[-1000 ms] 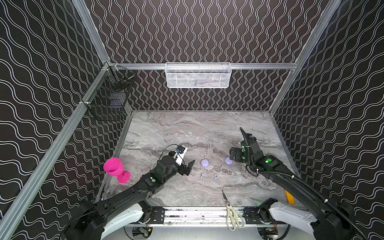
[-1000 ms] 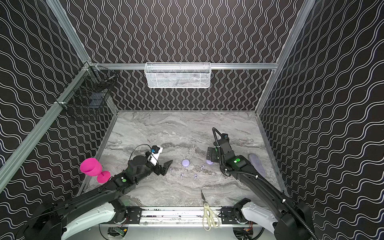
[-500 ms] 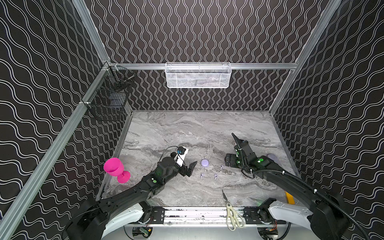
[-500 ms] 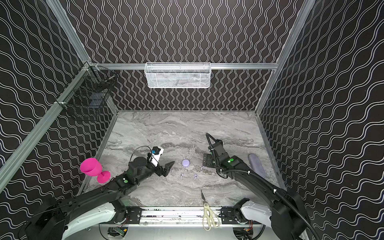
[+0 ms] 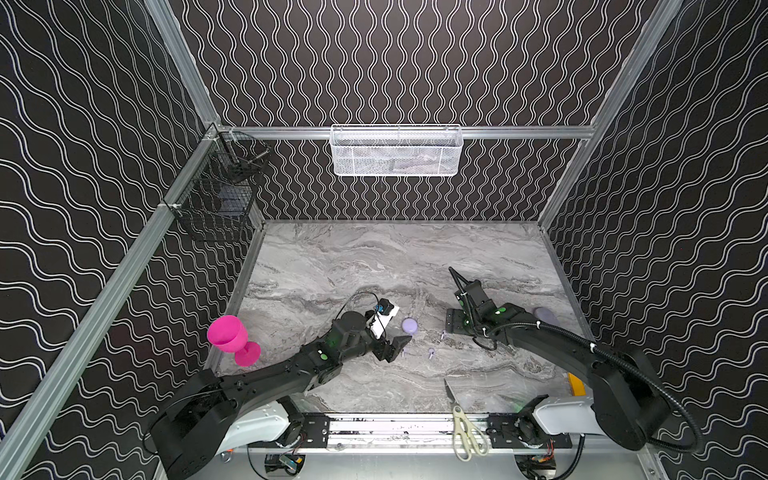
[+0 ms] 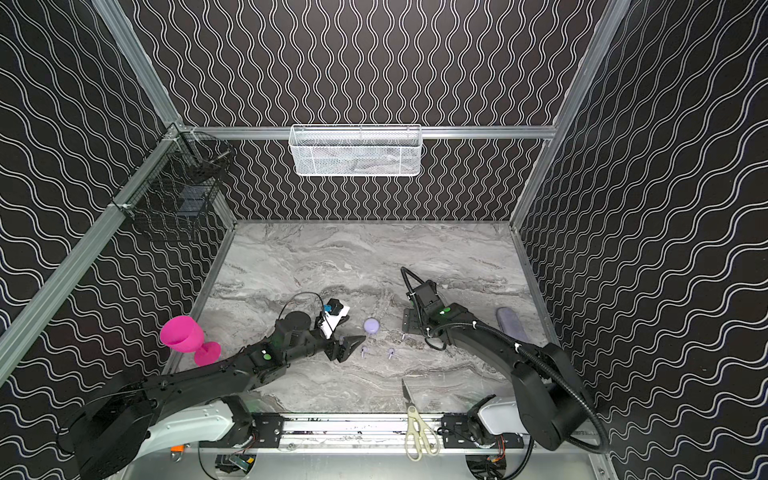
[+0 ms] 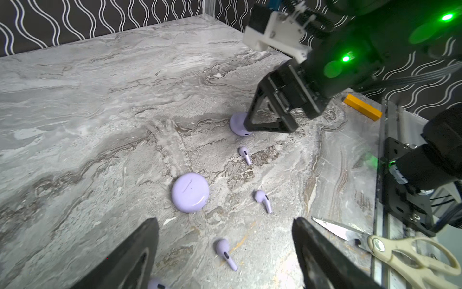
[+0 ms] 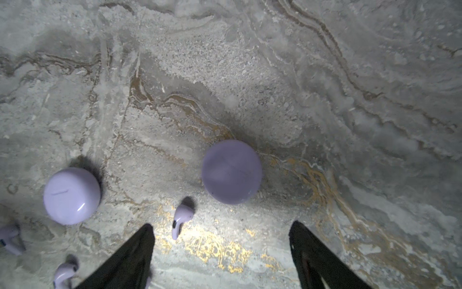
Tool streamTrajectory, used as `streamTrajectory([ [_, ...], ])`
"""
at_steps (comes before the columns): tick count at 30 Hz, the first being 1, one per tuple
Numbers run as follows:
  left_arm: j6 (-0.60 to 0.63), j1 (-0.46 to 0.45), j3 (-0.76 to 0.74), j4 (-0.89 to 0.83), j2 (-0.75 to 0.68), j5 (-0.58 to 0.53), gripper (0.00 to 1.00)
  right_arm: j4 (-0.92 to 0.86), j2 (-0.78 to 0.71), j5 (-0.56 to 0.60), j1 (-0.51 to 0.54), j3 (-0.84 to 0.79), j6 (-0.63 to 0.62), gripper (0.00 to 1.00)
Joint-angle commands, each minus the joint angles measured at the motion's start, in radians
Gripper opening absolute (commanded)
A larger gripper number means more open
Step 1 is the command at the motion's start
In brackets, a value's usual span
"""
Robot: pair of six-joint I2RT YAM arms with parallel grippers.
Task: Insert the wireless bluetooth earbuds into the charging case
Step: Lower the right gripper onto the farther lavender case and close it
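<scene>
as both hover | left gripper (image 7: 224, 221) spread, empty | right gripper (image 8: 222, 224) spread beside charging case (image 8: 232, 171)

Near the round charging case (image 7: 190, 192), one earbud (image 7: 156, 284) is cut off by the edge; beyond it, the right pincer (image 7: 252, 126) half hides a second case (image 7: 236, 123).

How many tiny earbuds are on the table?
4 earbuds: one by the half-covered case, one by the uncovered case, one ahead of the left jaws, one half out of view beside them.

Four lavender earbuds (image 7: 262, 200) lie loose beside two round cases (image 7: 190, 192).
</scene>
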Motion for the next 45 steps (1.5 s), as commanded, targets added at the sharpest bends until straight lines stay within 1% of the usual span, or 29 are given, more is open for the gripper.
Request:
streamTrajectory([
  [1,0.007,-0.001,0.003,0.062,0.008,0.053,0.85,0.020,0.032,0.038,-0.001,0.021,-0.016,0.84],
  [5,0.014,-0.001,0.017,0.055,0.027,0.097,0.80,0.024,0.076,0.051,-0.009,0.041,-0.028,0.81],
  [7,0.014,-0.001,0.019,0.058,0.034,0.103,0.79,0.025,0.097,0.048,-0.012,0.050,-0.039,0.79],
  [16,0.016,-0.002,0.022,0.045,0.035,0.079,0.79,0.023,0.172,0.023,-0.030,0.083,-0.091,0.72],
  [25,0.001,-0.001,0.028,0.055,0.065,0.097,0.79,0.028,0.213,0.008,-0.041,0.099,-0.127,0.67],
  [27,0.002,-0.001,0.028,0.054,0.066,0.094,0.79,0.031,0.219,0.006,-0.041,0.101,-0.130,0.64],
  [37,0.002,-0.001,0.037,0.047,0.088,0.096,0.79,0.033,0.257,0.006,-0.043,0.114,-0.138,0.63],
  [45,0.004,-0.001,0.042,0.044,0.094,0.095,0.79,0.034,0.258,0.001,-0.043,0.102,-0.137,0.62],
])
